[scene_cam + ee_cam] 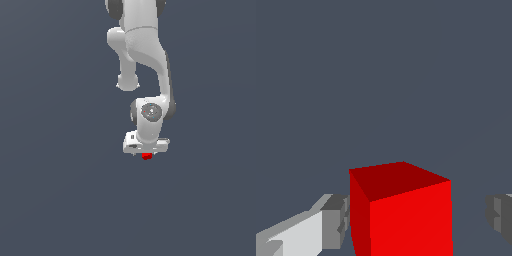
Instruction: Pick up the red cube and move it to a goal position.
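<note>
Red cube (403, 212) between the two fingers (331, 222) of the gripper (416, 220), turned so one vertical edge faces the wrist camera; no long axis; one finger touches it, the other stands apart, so the hand is wide; exterior view: cube (146, 156) just beneath the white gripper (146, 150), over plain grey ground (50, 200).

Bright red cube (406, 215), white hand (418, 220)

One red cube (403, 210), one gripper (416, 220).
</note>
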{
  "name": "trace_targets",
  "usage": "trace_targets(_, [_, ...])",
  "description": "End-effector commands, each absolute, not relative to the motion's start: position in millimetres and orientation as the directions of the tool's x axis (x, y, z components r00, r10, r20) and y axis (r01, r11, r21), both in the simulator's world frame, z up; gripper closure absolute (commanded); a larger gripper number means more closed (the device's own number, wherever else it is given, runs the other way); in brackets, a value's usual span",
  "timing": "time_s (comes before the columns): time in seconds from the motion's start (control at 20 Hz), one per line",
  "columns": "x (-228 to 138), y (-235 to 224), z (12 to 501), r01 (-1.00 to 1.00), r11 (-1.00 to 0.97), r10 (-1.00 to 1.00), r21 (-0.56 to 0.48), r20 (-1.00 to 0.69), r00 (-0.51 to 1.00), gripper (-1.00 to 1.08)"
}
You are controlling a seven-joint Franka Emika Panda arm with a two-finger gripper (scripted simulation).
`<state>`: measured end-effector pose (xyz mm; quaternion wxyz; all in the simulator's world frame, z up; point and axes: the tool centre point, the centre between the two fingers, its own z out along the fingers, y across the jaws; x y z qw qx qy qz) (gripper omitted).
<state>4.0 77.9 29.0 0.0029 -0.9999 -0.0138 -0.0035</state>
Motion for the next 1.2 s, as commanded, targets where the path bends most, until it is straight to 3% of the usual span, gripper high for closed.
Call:
trace_targets(0.0, [3,70,20,0.015,-1.0,0.015,0.0,0.0,1.0,-0.92])
trace_targets(0.1, [4,71,20,0.015,-1.0,0.015,0.0,0.0,1.0,-0.92])
trace_targets(0.15, [4,71,20,0.015,-1.0,0.015,0.0,0.0,1.0,1.08])
trace_targets(1.15, [-5,73,42,0.016,-1.0,0.016,0.0,0.0,1.0,1.08])
